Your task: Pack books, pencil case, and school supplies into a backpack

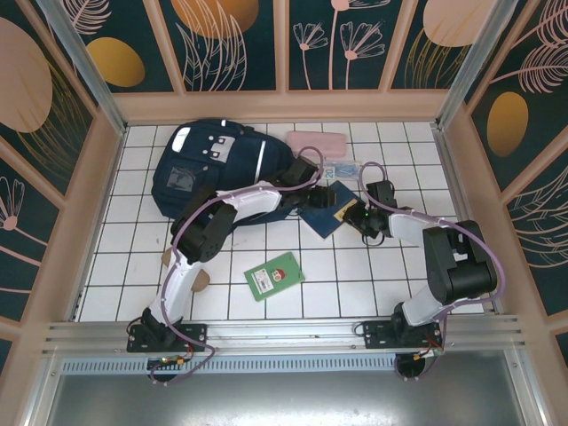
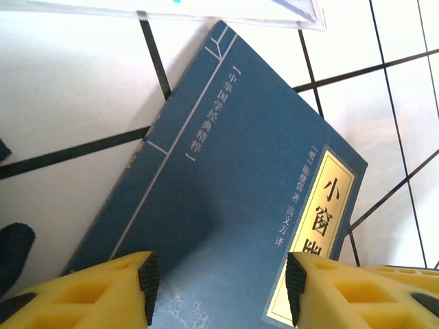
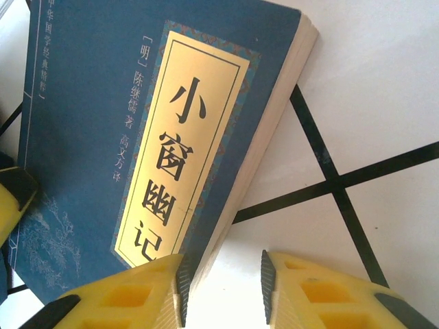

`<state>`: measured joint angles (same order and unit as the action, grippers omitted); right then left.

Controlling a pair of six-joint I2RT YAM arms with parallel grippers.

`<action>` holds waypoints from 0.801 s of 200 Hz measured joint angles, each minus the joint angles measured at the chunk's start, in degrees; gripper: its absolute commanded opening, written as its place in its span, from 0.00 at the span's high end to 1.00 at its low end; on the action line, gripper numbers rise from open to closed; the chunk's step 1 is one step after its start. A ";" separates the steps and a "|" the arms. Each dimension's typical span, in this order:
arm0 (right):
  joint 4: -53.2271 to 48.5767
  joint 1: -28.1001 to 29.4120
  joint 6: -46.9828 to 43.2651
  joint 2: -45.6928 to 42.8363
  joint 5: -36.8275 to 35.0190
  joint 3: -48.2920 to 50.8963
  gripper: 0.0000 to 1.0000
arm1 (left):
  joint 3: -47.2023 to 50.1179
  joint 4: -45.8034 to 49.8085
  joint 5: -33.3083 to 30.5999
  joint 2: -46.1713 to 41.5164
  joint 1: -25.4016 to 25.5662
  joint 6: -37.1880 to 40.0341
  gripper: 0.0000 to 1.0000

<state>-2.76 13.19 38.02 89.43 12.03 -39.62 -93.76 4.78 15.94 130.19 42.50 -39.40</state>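
A navy book (image 1: 321, 217) with a yellow label lies on the white tiles right of the backpack (image 1: 200, 169). My left gripper (image 1: 315, 185) hovers over the book's cover (image 2: 233, 171); its jaws stand wide open (image 2: 221, 288) with nothing between them. From the right, my right gripper (image 1: 355, 213) sits at the book's page edge (image 3: 103, 137). It is open (image 3: 224, 288), its left finger on the label corner and its right finger over bare tile. A green book (image 1: 274, 276) lies nearer the arms. The pink pencil case (image 1: 317, 142) and transparent supplies packet (image 1: 342, 170) lie behind.
Wooden-framed walls close the tiled table on three sides. A metal rail (image 1: 284, 333) runs along the near edge between the arm bases. The packet's edge (image 2: 206, 8) shows just past the navy book. A yellow finger of the left gripper (image 3: 10, 199) shows across the book.
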 measured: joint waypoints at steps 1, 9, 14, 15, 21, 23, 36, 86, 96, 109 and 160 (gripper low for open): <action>0.00 0.00 0.00 0.02 0.02 0.00 0.64 | 0.00 -0.02 0.07 -0.04 -0.04 0.00 0.46; -0.02 0.00 0.00 0.11 0.00 0.02 0.65 | 0.00 -0.13 0.07 -0.22 -0.35 0.00 0.46; 0.00 0.00 0.00 0.20 0.02 0.00 0.65 | 0.00 -0.20 0.17 -0.33 -0.55 0.00 0.46; 0.00 0.00 0.00 0.22 0.02 0.00 0.65 | 0.00 -0.22 0.22 -0.35 -0.59 0.00 0.46; 0.02 0.00 0.00 0.22 0.04 0.02 0.67 | 0.00 -0.24 0.35 -0.50 -0.90 0.00 0.46; 0.02 0.00 0.00 0.22 0.04 0.00 0.67 | 0.00 -0.24 0.39 -0.55 -0.96 0.00 0.46; 0.26 0.02 0.02 0.22 0.17 0.00 0.68 | 0.00 -0.26 0.72 -0.83 -1.62 0.00 0.46; 1.38 0.55 0.48 -1.14 1.14 -0.02 0.66 | -2.36 1.84 1.03 -0.90 -3.37 1.33 0.47; 1.36 0.70 0.46 -1.14 1.16 -0.02 0.66 | -3.82 2.51 0.87 -0.66 -3.52 1.97 0.47; 1.36 0.85 0.46 -1.09 1.18 -0.04 0.66 | -5.38 2.78 0.44 -0.02 -3.65 2.80 0.48; 1.33 1.29 1.09 1.44 1.09 -0.33 0.66 | -7.30 4.24 -0.09 3.41 -3.67 6.23 0.49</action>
<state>-1.43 14.48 39.11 90.87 13.13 -39.94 -101.06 9.02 15.86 133.60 38.83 -33.17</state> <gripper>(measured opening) 0.342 0.518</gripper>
